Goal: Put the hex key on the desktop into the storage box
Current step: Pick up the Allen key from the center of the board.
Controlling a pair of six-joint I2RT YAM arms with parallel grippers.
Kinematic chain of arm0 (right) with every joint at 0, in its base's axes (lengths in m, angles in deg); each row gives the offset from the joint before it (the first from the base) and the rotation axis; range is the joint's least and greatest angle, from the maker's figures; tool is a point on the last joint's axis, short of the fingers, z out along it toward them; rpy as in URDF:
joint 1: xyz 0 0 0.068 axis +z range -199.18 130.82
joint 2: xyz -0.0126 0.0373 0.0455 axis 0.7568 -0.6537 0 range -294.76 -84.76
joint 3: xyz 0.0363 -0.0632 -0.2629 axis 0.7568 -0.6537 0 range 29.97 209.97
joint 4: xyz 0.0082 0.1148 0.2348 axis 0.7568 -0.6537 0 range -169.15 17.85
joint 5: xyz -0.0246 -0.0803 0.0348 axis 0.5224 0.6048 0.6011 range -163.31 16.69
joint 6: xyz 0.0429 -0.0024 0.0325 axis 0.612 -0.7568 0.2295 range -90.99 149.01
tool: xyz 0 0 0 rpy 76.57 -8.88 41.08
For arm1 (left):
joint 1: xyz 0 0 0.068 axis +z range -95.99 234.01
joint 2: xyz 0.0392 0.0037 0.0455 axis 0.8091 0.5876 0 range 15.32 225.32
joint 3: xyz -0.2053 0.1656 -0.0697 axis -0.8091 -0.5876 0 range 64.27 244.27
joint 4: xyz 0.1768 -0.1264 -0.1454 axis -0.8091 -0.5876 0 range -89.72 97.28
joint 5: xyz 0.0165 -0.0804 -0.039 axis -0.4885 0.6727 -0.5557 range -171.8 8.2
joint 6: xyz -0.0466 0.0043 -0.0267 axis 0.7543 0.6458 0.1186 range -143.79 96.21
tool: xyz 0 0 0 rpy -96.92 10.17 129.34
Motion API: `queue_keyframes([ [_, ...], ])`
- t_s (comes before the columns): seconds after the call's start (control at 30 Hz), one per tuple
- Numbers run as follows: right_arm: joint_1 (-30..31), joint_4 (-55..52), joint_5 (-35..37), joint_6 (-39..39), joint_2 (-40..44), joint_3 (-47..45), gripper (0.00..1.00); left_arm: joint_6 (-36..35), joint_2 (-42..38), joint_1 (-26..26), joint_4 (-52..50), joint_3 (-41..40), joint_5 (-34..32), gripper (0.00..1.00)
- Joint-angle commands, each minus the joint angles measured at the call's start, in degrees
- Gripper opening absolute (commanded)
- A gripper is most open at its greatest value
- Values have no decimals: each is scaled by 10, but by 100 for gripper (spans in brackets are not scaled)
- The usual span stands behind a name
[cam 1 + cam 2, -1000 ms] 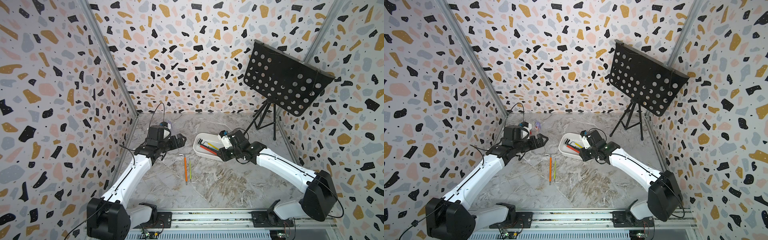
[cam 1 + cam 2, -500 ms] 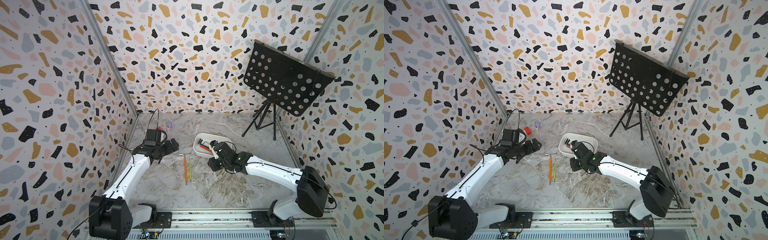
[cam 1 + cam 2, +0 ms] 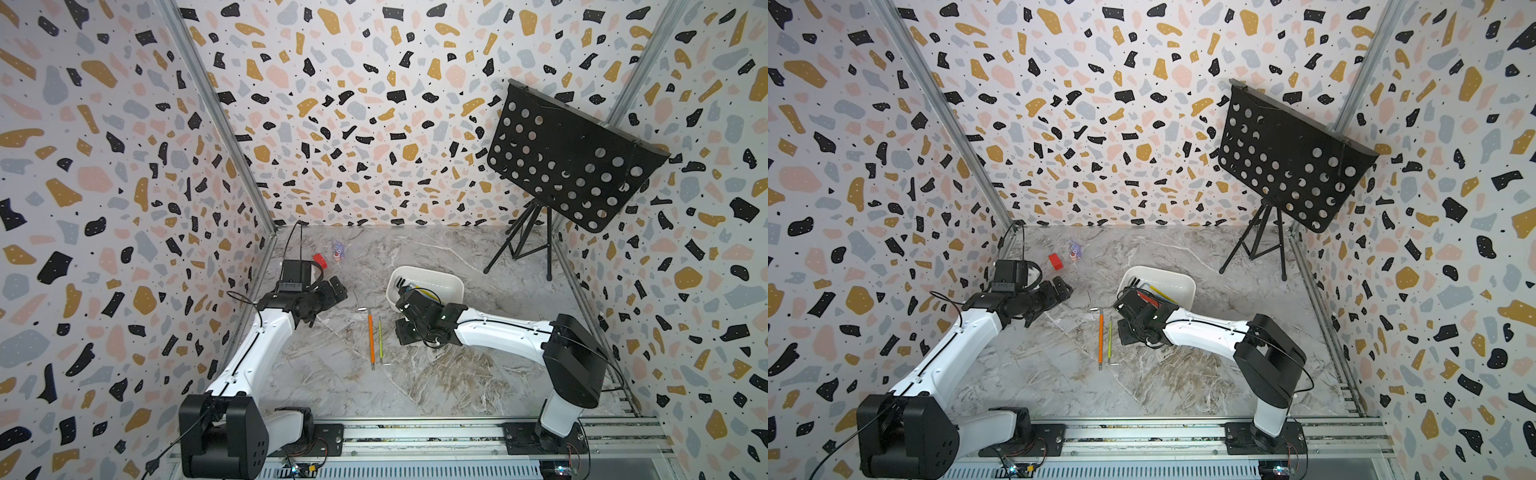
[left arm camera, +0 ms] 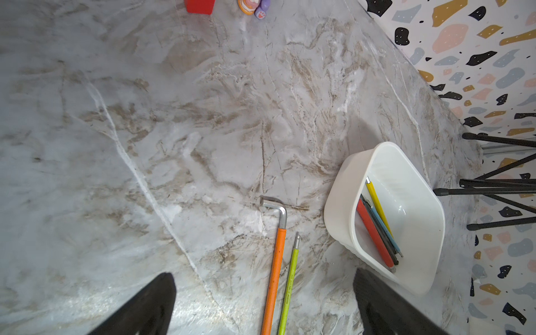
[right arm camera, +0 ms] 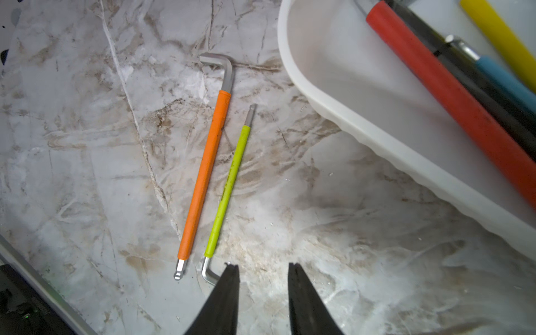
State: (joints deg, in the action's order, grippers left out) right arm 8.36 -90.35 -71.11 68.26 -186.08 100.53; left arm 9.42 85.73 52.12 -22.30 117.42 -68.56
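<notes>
One fingertip of your right gripper point(image 5: 262, 265) hides the end of the green hex key's point(image 5: 229, 185) short leg. The storage box point(image 5: 348, 110) to its side runs out of the right wrist view, cutting its keys short. Between the fingers of your left gripper point(image 4: 261, 277), the orange hex key point(image 4: 274, 275) and the green one leave the frame.

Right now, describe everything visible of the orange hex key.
The orange hex key is L-shaped: a long shaft in an orange sleeve, bare silvery metal at both ends, a short bent leg at one, a ball tip at the other. It lies flat on the desktop, beside the yellow-green hex key, nearly parallel, a narrow gap between. Nothing grips it.
</notes>
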Motion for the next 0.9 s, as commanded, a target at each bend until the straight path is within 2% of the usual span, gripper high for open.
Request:
queue_keyframes([
  [0.0, 6, -29, -4, 9, -16, 42, 34, 3, -7, 11, -4, -4, 12, 100],
  [0.37, 28, -52, -19, 8, -106, 126, 33, 12, 1, 21, 0, -6, 35, 100],
  [0.5, 32, -80, -4, 11, -141, 156, 35, 13, -2, 28, 1, -6, 39, 100],
  [0.87, 32, -102, 4, 16, -192, 190, 36, 23, 0, 34, 12, -12, 59, 100],
])
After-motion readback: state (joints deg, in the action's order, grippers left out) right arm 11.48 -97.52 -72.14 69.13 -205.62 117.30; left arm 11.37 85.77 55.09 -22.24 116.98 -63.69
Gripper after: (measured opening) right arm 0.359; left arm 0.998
